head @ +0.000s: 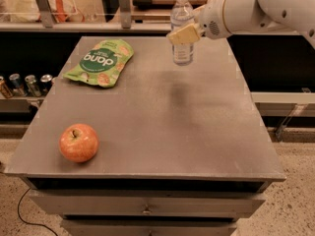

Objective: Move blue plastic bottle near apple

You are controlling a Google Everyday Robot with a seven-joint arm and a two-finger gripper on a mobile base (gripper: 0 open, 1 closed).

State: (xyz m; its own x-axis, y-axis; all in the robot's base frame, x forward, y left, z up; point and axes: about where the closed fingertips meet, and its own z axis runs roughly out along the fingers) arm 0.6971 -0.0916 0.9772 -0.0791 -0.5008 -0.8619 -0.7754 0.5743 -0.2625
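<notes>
The gripper [183, 33] is clenching the bottle [182, 14] at its middle, holding it upright above the table's [206, 141] far side, apparently to clear the surface toward the apple [78, 142] near the front-left corner.

Your one view sits high before the desk [172, 132], looking down across its whole top; the tool [181, 33], clasping the bottle [182, 54], shows above the far edge.

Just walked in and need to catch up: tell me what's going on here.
The robot's gripper is shut on the bottle at the far side of the table, apparently holding it above the surface. The apple sits at the near left corner, well away from it. A green snack bag lies at the far left.
</notes>
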